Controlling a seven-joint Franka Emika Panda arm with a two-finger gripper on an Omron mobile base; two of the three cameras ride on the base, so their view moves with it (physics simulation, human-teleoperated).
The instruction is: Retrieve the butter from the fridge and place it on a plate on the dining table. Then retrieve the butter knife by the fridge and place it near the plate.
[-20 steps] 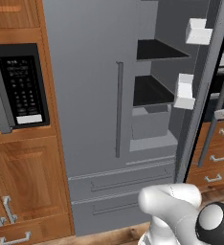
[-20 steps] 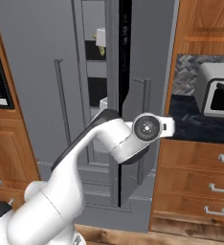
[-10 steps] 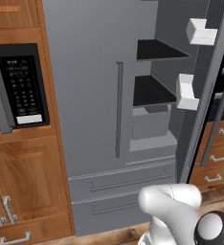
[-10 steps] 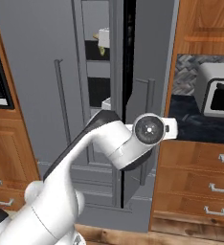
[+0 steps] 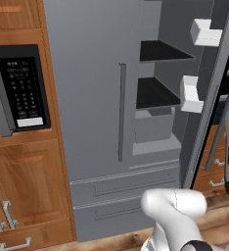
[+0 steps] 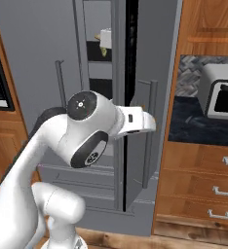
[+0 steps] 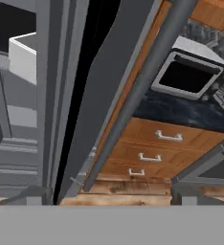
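Fridge access is ready: you see its right door swung wide, the gripper spread open beside that door's bar handle, and the butter waiting on an upper shelf.

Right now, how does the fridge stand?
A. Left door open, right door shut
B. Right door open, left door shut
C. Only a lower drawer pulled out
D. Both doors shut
B: the fridge shows its shelves past the swung-out right door; the left door is flat shut.
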